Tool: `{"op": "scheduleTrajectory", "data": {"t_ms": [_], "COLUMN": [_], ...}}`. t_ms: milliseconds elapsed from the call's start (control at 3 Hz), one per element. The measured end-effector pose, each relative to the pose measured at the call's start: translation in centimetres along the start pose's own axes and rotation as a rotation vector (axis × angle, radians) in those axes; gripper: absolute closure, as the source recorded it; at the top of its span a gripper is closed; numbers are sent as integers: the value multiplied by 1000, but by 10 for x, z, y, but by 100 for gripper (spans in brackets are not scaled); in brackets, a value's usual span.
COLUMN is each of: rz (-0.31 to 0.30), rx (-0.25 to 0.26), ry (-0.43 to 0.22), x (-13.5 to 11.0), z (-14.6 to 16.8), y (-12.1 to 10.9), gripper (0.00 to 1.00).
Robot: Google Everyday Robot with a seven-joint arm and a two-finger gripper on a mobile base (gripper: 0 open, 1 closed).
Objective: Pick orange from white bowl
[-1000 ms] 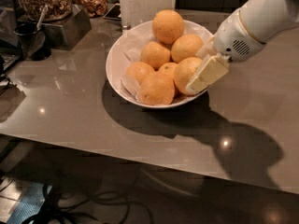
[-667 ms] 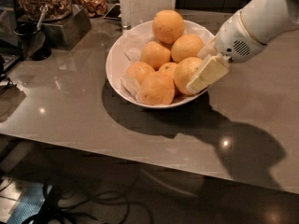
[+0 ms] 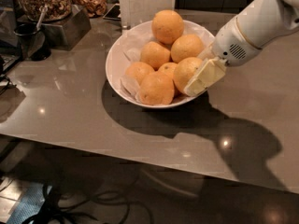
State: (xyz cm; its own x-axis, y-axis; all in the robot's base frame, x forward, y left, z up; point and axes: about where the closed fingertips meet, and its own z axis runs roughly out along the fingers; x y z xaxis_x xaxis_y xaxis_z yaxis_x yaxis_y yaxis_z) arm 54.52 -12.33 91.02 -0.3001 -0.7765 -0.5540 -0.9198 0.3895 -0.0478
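The white bowl (image 3: 113, 62) stands on the grey table, lined with crumpled white paper and heaped with several round orange fruits. The orange (image 3: 185, 70), paler and more yellow than the rest, lies at the bowl's right front. My gripper (image 3: 202, 78) reaches in from the right on a white arm (image 3: 254, 29). Its cream-coloured end lies against the right side of that orange, just above the bowl's rim. The far side of the orange is hidden by its neighbours. Another large orange fruit (image 3: 167, 26) sits on top at the back.
A white box (image 3: 145, 1) stands right behind the bowl. At the back left are a dark metal container (image 3: 65, 29) with bowls of dried snacks and a black cup (image 3: 30, 41). The table's front edge runs across the lower part of the view, with cables on the floor below.
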Motion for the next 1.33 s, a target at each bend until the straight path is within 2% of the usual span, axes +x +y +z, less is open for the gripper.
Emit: {"op": "scheduleTrajectory", "data": {"t_ms": [333,667,1333], "rz": [12,14,13], "rx": [-16,-19,-9], "ry": [1,1,-11], "x": [2,2,2], "z": [8,8,8], "y": [0,0,2], "gripper": [26,45,91]}}
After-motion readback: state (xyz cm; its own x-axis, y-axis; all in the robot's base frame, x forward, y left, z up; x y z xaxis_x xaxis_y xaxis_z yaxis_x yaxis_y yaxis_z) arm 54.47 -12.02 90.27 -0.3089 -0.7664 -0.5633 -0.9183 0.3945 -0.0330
